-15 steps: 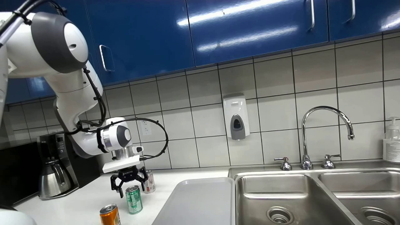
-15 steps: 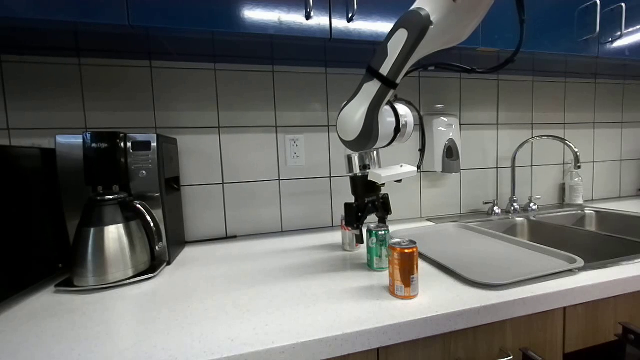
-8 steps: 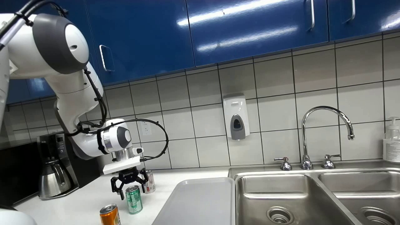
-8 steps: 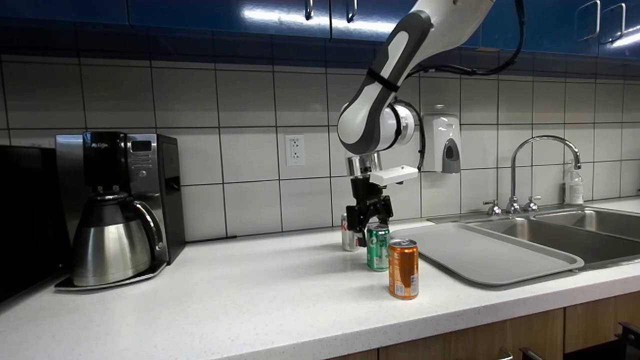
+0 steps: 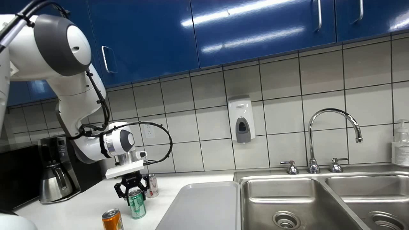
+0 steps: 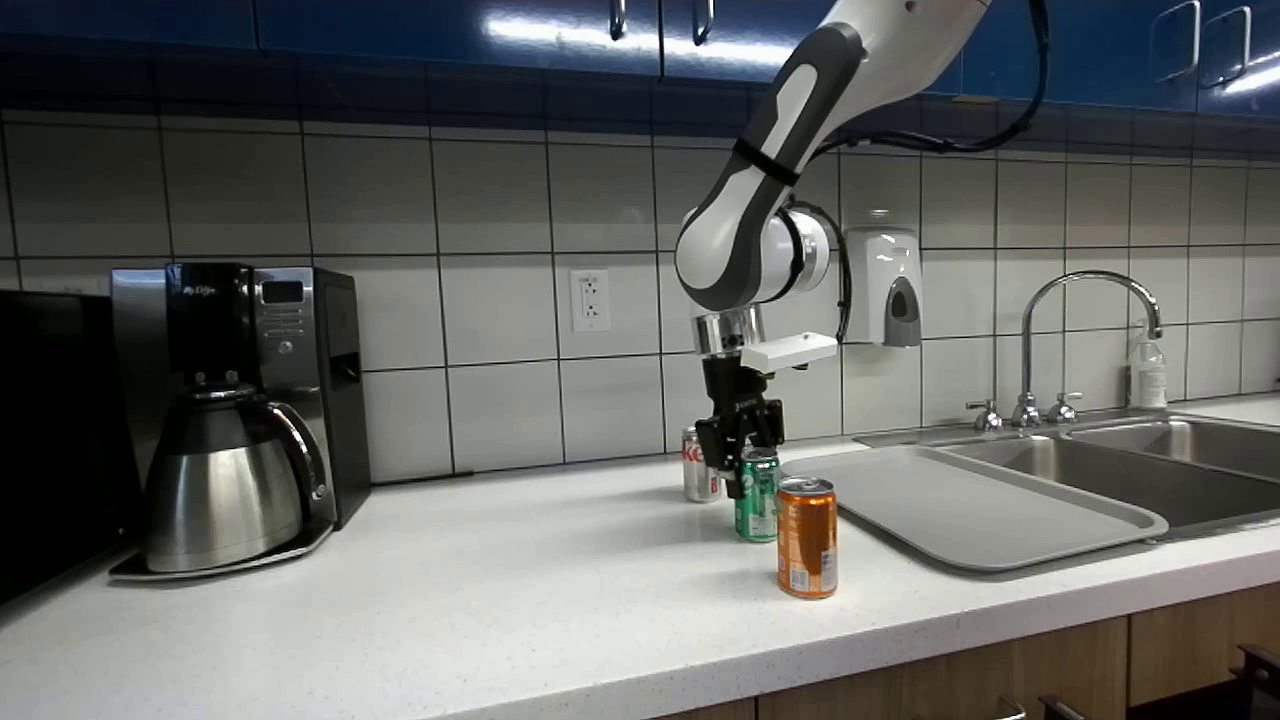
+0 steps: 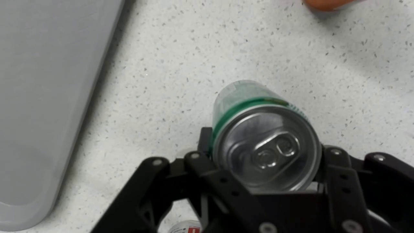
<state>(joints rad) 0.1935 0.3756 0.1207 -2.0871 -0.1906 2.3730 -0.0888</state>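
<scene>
A green can [image 6: 762, 512] stands upright on the white counter. My gripper [image 5: 136, 200] reaches down over it in both exterior views, shut on its upper part with a finger on each side. Looking down in the wrist view, the can's silver lid with its pull tab [image 7: 275, 149] fills the space between the black fingers [image 7: 205, 139]. Close in front of it is an orange can [image 6: 807, 540], whose base edge alone shows at the top of the wrist view. Behind the gripper stands a silver can [image 5: 153, 187] with red lettering, partly hidden by a finger in an exterior view.
A grey tray [image 6: 980, 505] lies on the counter beside the cans, reaching to the steel double sink [image 5: 284, 204] with its curved faucet [image 5: 335, 111]. A coffee maker with a steel carafe [image 6: 225, 490] stands at the opposite end. A soap dispenser [image 5: 242, 119] hangs on the tiled wall.
The fingers stood wide around the green can and have drawn together onto its sides. The gripper came down very slightly beforehand. The cans and tray stay where they were.
</scene>
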